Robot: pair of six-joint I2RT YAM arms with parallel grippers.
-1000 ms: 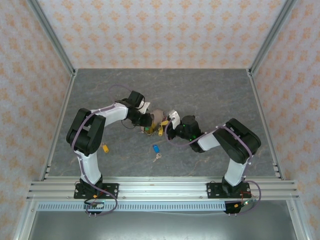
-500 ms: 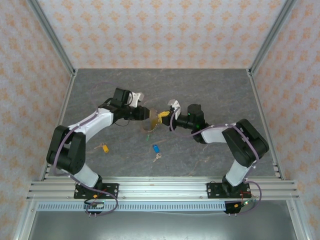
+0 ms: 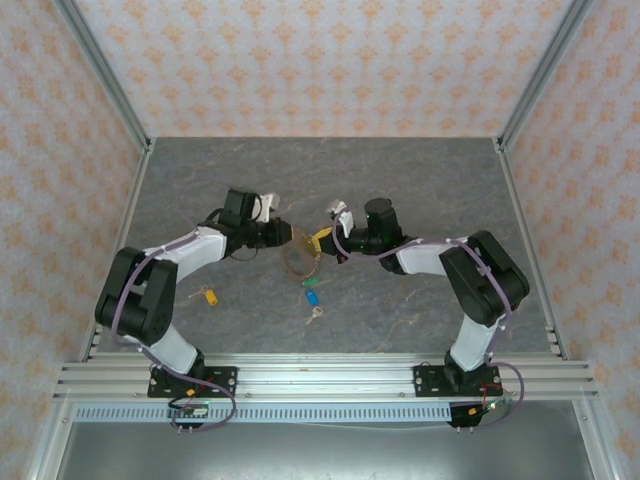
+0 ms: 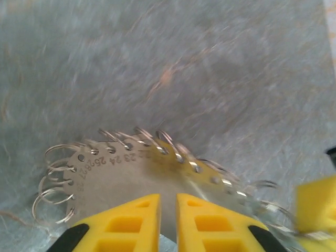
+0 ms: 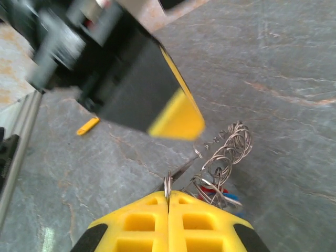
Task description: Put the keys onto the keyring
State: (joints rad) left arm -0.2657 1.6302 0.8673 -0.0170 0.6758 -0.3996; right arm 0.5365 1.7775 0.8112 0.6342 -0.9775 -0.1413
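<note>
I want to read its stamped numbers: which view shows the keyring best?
Left wrist: the keyring faces the camera, close, with its numbers readable. Top external shows it tiny and without detail; right wrist shows its wire loops, edge-on.

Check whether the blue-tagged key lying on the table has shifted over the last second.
No. The blue-tagged key lies where it did, just as far from the near rail in the top view.

Grey stone-patterned table [image 3: 420, 180] bears a yellow-tagged key [image 3: 208, 295] and a blue-tagged key [image 3: 312, 298].
</note>
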